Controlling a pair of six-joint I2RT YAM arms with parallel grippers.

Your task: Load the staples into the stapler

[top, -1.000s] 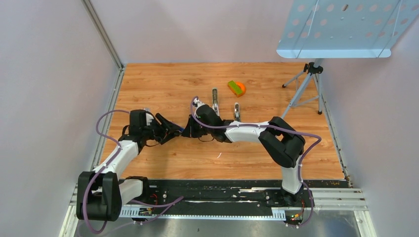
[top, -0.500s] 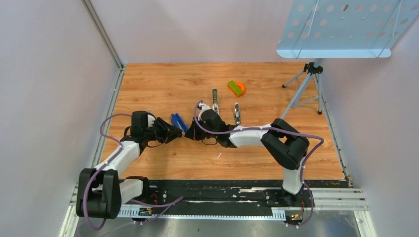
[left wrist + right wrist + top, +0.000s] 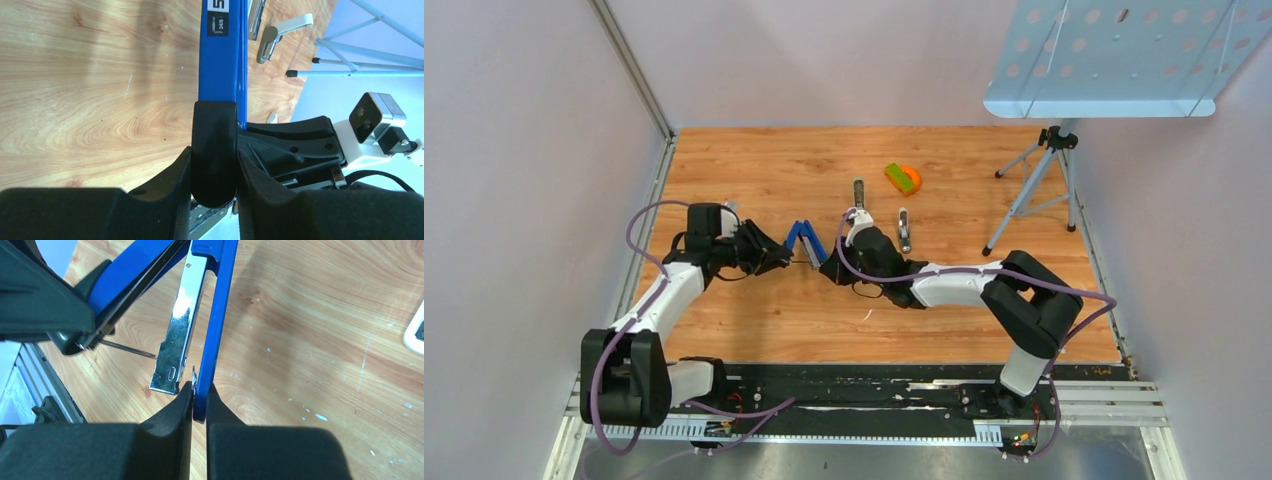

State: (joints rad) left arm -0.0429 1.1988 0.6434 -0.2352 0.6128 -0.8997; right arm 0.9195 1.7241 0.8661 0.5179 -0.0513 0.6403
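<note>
With our left claw (image 3: 214, 165) clamped on the stapler's (image 3: 805, 238) capped end and our right claw (image 3: 200, 397) pinching its base, we should spread gently, baring the tray (image 3: 179, 330) between them.

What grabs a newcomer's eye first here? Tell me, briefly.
The blue stapler stands out first, splayed open in a V at mid-table. The left claw is shut on one end and the right claw pinches the other blue arm. Its chrome rail gleams between the two arms. Next comes the pale blue perforated stand looming over the far right corner.
</note>
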